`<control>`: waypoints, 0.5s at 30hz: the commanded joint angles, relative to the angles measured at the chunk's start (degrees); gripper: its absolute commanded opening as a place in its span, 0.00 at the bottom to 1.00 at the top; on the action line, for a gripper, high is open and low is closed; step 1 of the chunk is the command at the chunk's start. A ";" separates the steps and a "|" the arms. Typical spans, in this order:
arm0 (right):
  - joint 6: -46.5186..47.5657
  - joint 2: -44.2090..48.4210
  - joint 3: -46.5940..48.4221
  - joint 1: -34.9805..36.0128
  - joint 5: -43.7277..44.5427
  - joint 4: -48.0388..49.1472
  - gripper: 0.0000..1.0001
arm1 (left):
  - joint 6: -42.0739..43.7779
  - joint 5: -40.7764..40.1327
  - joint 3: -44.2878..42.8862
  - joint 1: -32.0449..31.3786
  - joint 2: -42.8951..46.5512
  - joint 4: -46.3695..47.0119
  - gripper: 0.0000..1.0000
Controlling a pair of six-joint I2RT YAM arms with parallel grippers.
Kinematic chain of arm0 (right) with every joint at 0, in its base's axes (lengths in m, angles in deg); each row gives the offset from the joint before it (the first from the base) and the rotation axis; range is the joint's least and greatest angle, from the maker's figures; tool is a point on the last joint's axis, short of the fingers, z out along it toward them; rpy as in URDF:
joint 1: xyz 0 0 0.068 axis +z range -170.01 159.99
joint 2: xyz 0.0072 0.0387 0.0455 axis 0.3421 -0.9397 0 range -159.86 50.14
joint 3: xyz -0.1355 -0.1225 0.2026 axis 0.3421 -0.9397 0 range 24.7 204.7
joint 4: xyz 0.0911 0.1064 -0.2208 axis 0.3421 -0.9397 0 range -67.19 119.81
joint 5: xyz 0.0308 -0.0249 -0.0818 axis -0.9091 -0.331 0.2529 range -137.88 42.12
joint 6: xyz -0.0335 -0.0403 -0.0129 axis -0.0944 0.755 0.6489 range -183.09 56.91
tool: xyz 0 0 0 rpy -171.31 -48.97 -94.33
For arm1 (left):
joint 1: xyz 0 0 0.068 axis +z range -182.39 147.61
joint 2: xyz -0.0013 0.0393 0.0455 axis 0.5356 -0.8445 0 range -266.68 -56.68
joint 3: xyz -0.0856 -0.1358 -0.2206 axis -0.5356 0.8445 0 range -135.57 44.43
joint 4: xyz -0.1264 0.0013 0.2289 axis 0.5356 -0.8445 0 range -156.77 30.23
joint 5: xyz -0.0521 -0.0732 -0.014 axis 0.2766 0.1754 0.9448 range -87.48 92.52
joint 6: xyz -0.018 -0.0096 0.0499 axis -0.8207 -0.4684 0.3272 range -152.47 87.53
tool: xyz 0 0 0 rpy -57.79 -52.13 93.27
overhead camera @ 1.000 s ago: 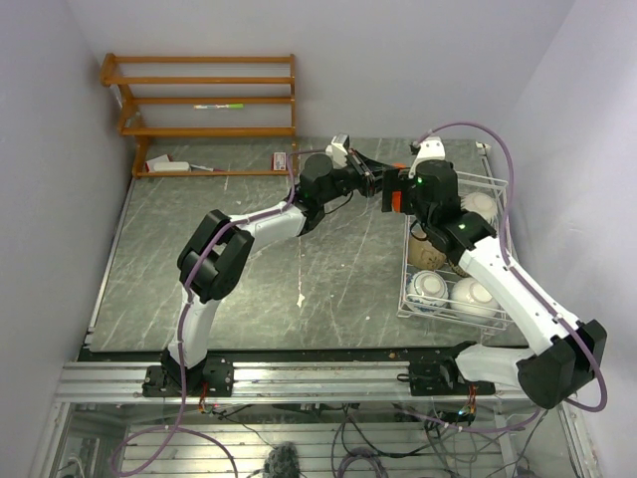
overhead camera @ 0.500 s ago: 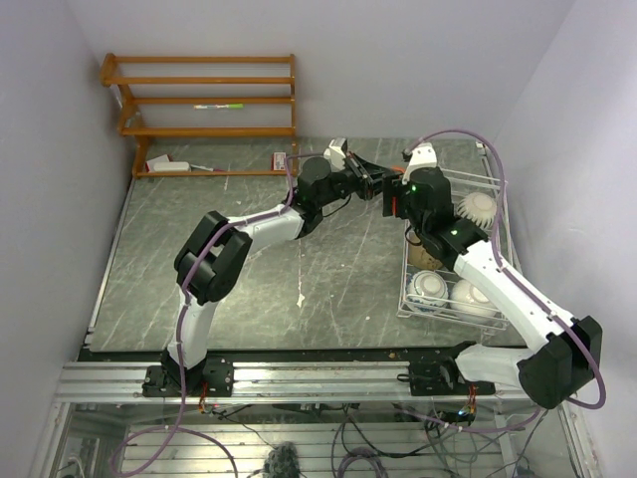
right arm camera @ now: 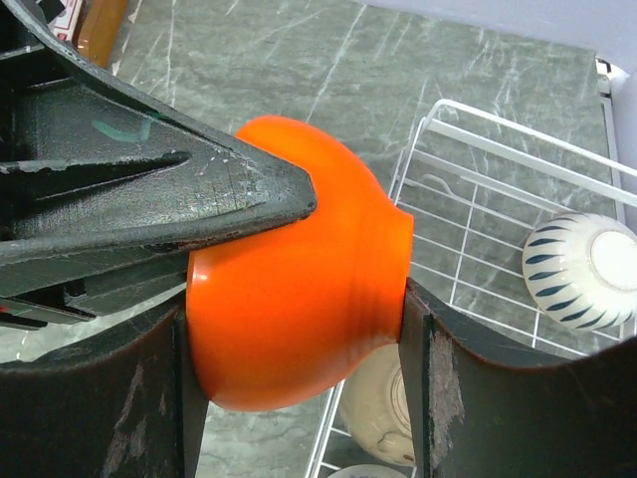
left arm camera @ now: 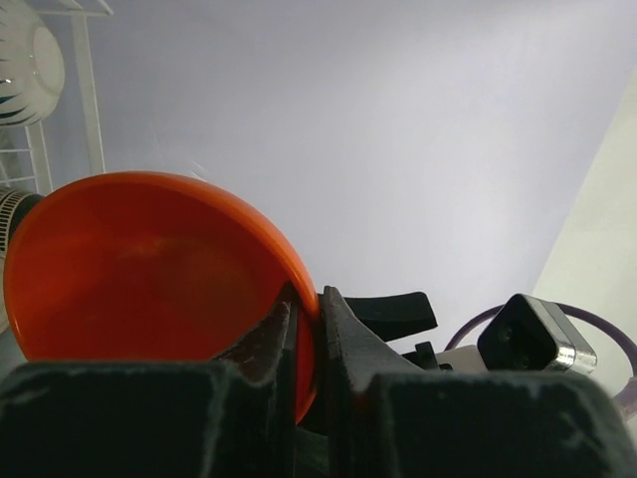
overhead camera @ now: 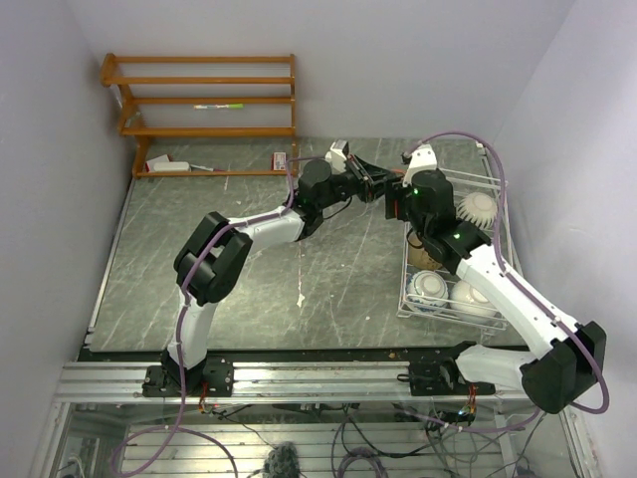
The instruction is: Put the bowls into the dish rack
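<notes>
As both my pincers meet on one bowl, step: a mid-air hand-over, I judge, from my left arm to my right.
Orange-red bowl: off the table, tipped on its side, just left of the dish rack's far end. It is the only bowl not in the rack.
Left pincer: clamped on the bowl's rim, which sits between its two fingers. This thin pinch carries the bowl, but the rack lies on the right, on my other arm's side.
Right pincer: pads pressed on opposite sides of the bowl's body, closed on it. I hold it across the wall so it should not swing when the rim pinch lets go.
Rack load: the blue-and-white bowl sits at the far right, the tan bowl in the middle, partly hidden under my right arm, and two pale bowls at the near end.
Free room: bare wire at the rack's far left, the likely spot.
Risk: with both pincers gripping, a late release on the left would set the arms pulling against each other.
</notes>
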 commanded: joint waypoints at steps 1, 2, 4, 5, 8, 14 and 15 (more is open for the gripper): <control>-4.07 2.45 2.35 -1.18 5.14 1.15 0.00 | -2.23 4.31 -1.01 0.01 2.66 8.58 0.28; -4.03 2.68 2.60 -1.18 5.29 0.64 0.00 | -2.61 4.39 -1.11 0.13 2.44 9.33 0.33; -4.07 3.36 2.92 -1.18 5.55 -0.04 0.00 | -3.19 4.36 -1.21 0.28 2.11 10.55 0.45; -4.12 3.70 2.92 -1.18 5.68 -0.31 0.00 | -3.38 4.51 -1.40 0.43 2.11 10.93 0.46; -4.40 4.38 2.98 -1.18 6.45 -1.35 0.00 | -3.47 5.36 -2.45 0.69 2.23 11.05 0.53; -5.60 4.25 5.01 -1.18 11.81 -5.69 0.00 | -0.58 5.66 0.12 2.45 4.47 8.63 0.97; -5.76 4.50 5.16 -1.18 12.16 -6.11 0.00 | 0.38 5.53 1.31 3.12 4.95 7.91 1.00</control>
